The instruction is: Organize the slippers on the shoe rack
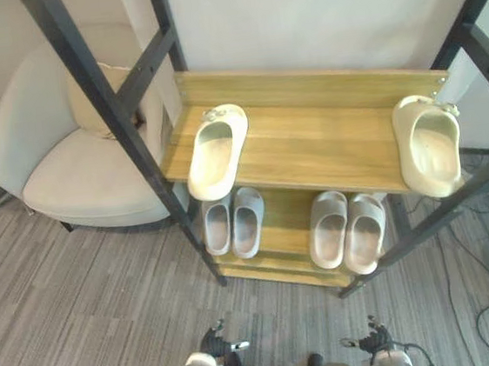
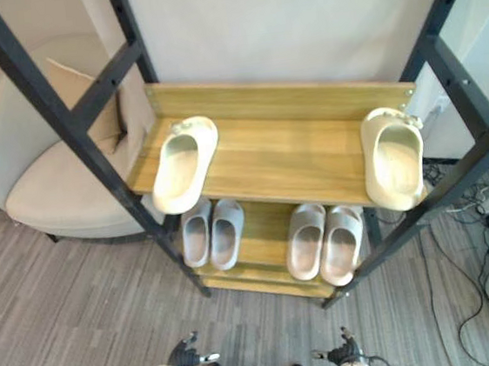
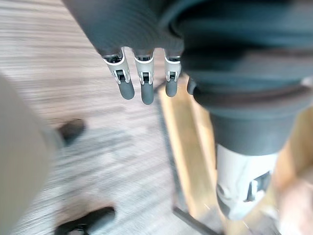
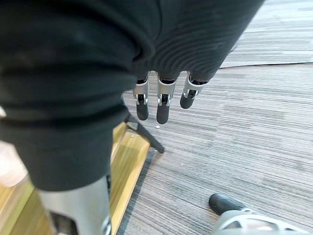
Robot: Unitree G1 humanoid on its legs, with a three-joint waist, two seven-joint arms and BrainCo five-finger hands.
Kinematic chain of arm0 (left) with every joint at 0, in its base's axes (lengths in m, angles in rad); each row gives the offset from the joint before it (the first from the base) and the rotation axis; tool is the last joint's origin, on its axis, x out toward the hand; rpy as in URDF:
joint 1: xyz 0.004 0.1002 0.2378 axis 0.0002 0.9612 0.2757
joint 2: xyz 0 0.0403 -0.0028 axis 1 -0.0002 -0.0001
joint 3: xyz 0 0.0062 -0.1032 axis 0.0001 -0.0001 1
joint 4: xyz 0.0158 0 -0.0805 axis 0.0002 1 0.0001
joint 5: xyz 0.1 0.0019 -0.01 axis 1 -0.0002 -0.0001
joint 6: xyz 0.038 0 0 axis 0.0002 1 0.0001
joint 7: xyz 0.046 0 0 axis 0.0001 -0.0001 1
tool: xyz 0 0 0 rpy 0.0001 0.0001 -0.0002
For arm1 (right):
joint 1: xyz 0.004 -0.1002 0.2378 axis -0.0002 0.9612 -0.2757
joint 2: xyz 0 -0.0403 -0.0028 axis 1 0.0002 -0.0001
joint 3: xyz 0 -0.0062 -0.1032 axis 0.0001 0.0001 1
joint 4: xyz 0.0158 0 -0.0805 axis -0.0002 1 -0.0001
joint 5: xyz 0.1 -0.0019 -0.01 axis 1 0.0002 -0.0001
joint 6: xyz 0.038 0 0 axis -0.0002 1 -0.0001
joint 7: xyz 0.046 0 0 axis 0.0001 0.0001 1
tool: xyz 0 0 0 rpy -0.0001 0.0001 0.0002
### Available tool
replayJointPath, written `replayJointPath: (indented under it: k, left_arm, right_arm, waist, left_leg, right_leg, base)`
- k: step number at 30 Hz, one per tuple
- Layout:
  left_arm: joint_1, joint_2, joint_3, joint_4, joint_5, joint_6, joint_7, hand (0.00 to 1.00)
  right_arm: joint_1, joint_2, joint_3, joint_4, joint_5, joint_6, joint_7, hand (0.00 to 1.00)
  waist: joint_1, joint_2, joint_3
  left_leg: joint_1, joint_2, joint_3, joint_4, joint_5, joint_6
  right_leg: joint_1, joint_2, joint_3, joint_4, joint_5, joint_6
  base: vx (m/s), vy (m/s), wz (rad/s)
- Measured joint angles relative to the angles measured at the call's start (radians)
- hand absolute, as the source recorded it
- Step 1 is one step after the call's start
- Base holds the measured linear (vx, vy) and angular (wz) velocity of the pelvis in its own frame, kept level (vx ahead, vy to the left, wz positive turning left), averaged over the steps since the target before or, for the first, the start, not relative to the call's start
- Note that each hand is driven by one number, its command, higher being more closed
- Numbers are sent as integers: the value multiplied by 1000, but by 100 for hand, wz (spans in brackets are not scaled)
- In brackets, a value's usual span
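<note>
Two cream slippers (image 1: 217,151) (image 1: 430,146) far apart on the top shelf (image 1: 319,140) of the shoe rack (image 1: 105,101), both hands empty.
One slipper at the left edge of the shelf, the other at the right edge, each with one end out over the front edge. On the lower shelf (image 1: 288,220), two grey pairs side by side, left pair (image 1: 233,222) and right pair (image 1: 348,231), slippers of each pair close together. Left hand (image 3: 145,88) low before the rack above the grey floor (image 1: 83,313), fingers straight and relaxed, nothing in them. Right hand (image 4: 163,105) likewise low above the floor, fingers straight and loose, nothing held. Pale armchair (image 1: 67,158) just beside the left side of the rack.
</note>
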State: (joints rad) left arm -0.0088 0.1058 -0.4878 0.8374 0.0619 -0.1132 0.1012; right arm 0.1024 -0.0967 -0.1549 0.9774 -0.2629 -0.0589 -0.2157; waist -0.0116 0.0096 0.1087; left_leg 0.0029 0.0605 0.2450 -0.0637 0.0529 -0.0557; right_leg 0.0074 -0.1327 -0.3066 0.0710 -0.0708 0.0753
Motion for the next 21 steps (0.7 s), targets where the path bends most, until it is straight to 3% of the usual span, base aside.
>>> replayJointPath:
  k: [4, 9, 16, 21]
  left_arm:
    - [19, 21, -148, -282, -102, -36, -53, 0]
    - [21, 48, -249, -541, -252, -64, -107, 0]
    - [-56, 48, -293, -754, -390, -71, -101, 0]
    - [-178, 47, -271, -877, -429, -91, -41, 0]
  right_arm:
    - [14, 0, -10, 7, 2, 0, 0, 0]
    - [19, -3, -20, 22, 9, -1, -1, 0]
    - [20, -14, -17, 24, 8, -1, -22, 0]
    - [22, -23, 5, 25, 8, 0, -28, 0]
  waist:
    - [-1, 11, -8]
    - [-2, 19, -19]
    - [-4, 27, -27]
    - [-5, 32, -35]
  left_leg:
    - [16, -12, -10, -24, 7, 7]
    - [30, -20, -11, -38, 7, 7]
    - [33, -18, -32, -38, 7, 7]
    - [34, -16, -32, -39, 7, 7]
  right_leg:
    - [18, -6, -8, -20, 9, 5]
    - [34, -6, -10, -41, 12, 9]
    - [54, 1, -20, -60, 20, 7]
    - [63, 6, -20, -78, 32, 3]
  base:
    - [26, 32, 6]
    - [49, 22, -1]
    - [31, -6, 4]
    - [0, 0, 0]
